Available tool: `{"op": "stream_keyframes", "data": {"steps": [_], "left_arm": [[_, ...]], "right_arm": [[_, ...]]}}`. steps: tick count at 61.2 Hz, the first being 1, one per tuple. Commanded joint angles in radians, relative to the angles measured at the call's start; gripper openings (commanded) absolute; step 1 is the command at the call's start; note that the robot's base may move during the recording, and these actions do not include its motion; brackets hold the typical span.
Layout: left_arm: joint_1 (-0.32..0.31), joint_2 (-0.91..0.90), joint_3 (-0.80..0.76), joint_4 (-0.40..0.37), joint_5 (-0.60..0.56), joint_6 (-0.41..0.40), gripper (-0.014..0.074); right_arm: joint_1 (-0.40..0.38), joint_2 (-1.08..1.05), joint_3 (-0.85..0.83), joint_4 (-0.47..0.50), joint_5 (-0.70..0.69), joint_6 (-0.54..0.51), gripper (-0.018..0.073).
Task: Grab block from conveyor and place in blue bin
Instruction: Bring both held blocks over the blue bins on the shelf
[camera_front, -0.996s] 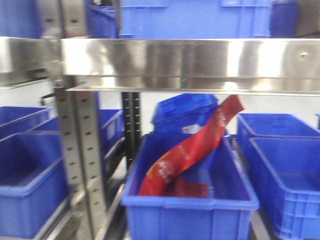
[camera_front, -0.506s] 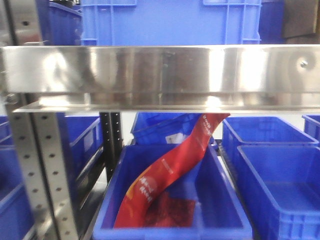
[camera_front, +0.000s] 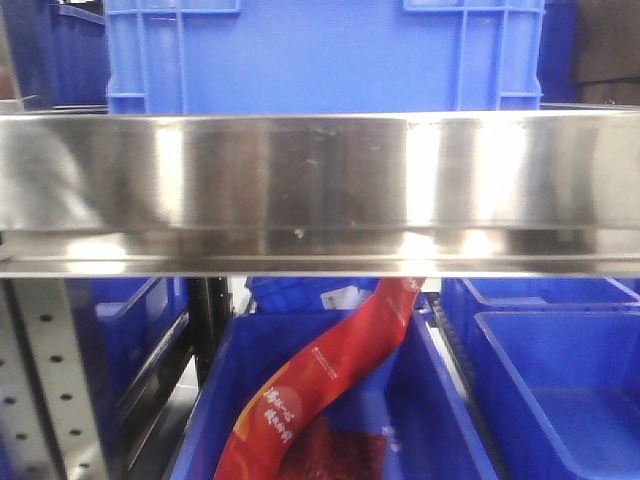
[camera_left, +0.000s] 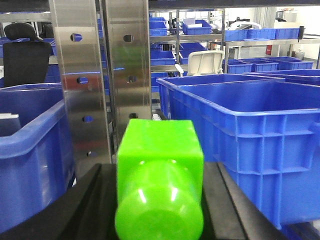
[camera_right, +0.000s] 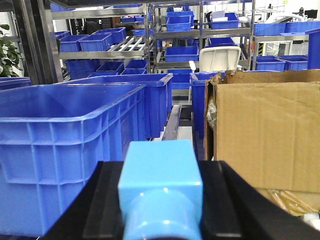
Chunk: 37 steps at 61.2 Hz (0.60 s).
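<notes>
Ahead of you, a perforated steel upright (camera_front: 40, 380) stood at lower left, and a stainless shelf rail (camera_front: 320, 190) ran across the whole view with a large upper bin (camera_front: 320, 55) sitting on it. Under the rail, a red packet (camera_front: 330, 380) leaned in the blue bin (camera_front: 215, 390) from lower left up to the right, its top hidden behind the rail. A neighbouring bin (camera_front: 560, 380) stood just beside on the right. On your left wrist camera, a side bin (camera_left: 30, 165) and two slotted steel posts (camera_left: 80, 75) lay left of the left gripper (camera_left: 159, 200). The green block (camera_left: 160, 150) sat centred between its black sides, with a deep blue tub (camera_left: 250, 130) near on the right. On your right wrist camera, a tall blue tub (camera_right: 65, 140) stood left of the right gripper (camera_right: 161, 210). The light blue block (camera_right: 161, 170) sat centred in it, with a cardboard box (camera_right: 270, 135) to the right. Black parts met both blocks' flanks, but the fingertips were hidden, so you could not tell how far either gripper stood apart or whether it truly clamped its block.
</notes>
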Motion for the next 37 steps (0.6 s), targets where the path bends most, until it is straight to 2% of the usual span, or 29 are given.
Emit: {"op": "stream_keyframes", "data": {"steps": [1,37], "left_arm": [[-0.005,-0.004,0.002,-0.002,-0.016,0.001,-0.0111],[-0.005,-0.004,0.002,-0.002,-0.016,0.001,-0.0111]], "right_arm": [[0.001,-0.005,-0.003,-0.009,-0.024,-0.006,-0.0162],[0.001,-0.005,-0.003,-0.009,-0.024,-0.006,-0.0162]]}}
